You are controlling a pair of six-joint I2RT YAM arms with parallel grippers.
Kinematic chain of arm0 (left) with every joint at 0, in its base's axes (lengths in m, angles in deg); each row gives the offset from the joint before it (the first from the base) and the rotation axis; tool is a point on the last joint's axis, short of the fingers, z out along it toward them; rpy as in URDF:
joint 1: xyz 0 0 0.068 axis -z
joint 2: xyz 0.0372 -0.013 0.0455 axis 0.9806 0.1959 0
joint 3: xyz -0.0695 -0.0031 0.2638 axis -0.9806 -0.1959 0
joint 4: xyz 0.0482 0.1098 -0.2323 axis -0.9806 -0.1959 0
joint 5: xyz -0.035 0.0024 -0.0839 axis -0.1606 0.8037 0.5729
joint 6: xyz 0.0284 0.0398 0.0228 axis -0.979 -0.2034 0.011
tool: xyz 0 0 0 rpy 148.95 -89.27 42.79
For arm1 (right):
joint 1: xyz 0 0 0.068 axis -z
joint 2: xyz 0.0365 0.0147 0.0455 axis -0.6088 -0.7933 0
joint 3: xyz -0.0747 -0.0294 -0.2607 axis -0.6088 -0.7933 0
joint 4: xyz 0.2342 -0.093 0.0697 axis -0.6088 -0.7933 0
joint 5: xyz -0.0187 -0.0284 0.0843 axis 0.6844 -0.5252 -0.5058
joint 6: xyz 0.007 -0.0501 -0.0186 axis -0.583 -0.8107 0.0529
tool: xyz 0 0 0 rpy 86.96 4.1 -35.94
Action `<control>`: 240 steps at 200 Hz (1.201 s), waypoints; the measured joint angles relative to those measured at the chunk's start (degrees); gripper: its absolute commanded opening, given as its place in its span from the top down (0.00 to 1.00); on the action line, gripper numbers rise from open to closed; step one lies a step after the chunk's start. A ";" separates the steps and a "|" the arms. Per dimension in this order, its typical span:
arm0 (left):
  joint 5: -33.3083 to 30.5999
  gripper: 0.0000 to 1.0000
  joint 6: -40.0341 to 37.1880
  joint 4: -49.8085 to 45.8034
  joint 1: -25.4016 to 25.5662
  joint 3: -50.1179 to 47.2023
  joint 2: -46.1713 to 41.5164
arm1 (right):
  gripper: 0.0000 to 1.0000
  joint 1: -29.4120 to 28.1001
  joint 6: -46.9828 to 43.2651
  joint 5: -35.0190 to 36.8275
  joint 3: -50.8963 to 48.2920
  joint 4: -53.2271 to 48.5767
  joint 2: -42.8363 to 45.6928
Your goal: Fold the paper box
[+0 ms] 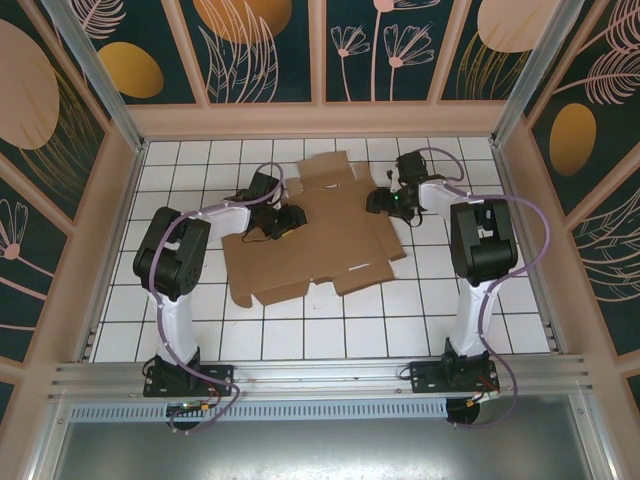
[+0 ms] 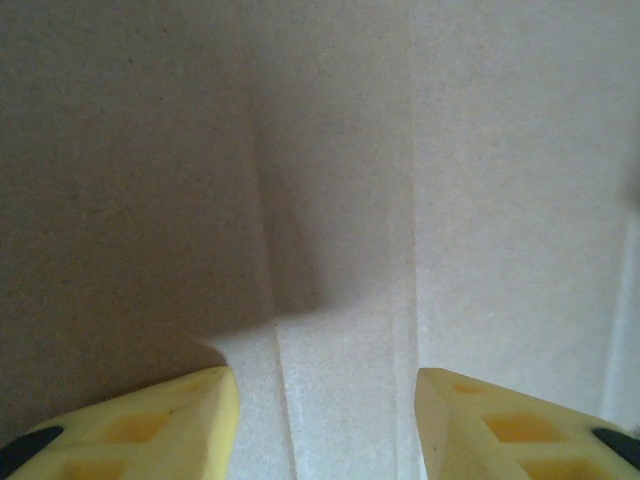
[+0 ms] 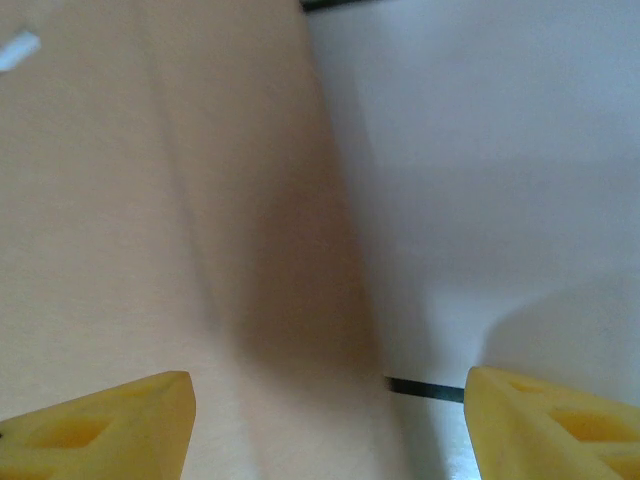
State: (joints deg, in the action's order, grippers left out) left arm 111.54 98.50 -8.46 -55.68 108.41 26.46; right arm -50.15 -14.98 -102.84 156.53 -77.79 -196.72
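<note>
The paper box [image 1: 315, 240] is a flat brown die-cut cardboard sheet with flaps, lying on the white tiled table. My left gripper [image 1: 283, 222] is low over the sheet's left part, open; its yellow fingers [image 2: 140, 430] straddle a crease in the cardboard [image 2: 340, 250] at close range. My right gripper [image 1: 385, 203] is at the sheet's right edge, open. Its yellow fingers [image 3: 100, 425] span the cardboard edge [image 3: 200, 250], with white tile [image 3: 480, 180] to the right.
The tiled table [image 1: 330, 325] is boxed in by peach walls [image 1: 320, 120] at the back and sides. A metal rail [image 1: 320, 375] carries both arm bases at the near edge. Bare tiles lie in front of the sheet.
</note>
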 measured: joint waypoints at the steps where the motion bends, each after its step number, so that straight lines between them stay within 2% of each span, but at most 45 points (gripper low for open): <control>1: 0.02 0.50 0.07 0.09 0.00 0.00 0.00 | 0.29 0.02 -0.07 -0.07 0.00 -0.04 -0.04; 30: 0.15 0.52 0.44 1.31 0.00 -0.02 0.37 | 0.33 0.68 -1.25 -1.77 0.79 -0.81 -0.90; 48: 0.13 0.52 0.44 1.73 0.00 -0.02 0.50 | 0.40 1.25 -2.14 -3.26 0.92 -1.01 -1.14; 95: -0.07 0.53 0.44 2.25 -0.04 -0.04 0.72 | 0.53 1.36 -2.34 -14.10 -0.20 0.26 -1.22; 133: -0.09 0.54 0.44 2.99 -0.04 -0.04 0.96 | 0.52 1.42 -2.05 -22.64 -1.38 1.66 -0.92; 145: -0.09 0.54 0.44 3.15 -0.04 -0.09 0.96 | 0.53 1.60 -2.05 -22.75 -1.38 1.64 -0.92; 224: -0.26 0.55 0.42 3.58 -0.04 -0.35 0.98 | 0.88 1.53 -1.77 -19.21 -2.01 1.75 0.22; 240: -0.31 0.56 0.42 3.61 -0.04 -0.35 0.98 | 0.92 0.94 -1.70 -17.90 -1.25 -0.02 1.33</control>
State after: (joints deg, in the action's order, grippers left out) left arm 111.23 98.91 -4.85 -55.72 108.06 27.44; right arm -49.21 -16.68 -120.74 155.28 -77.81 -195.38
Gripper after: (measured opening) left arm 0.447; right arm 0.113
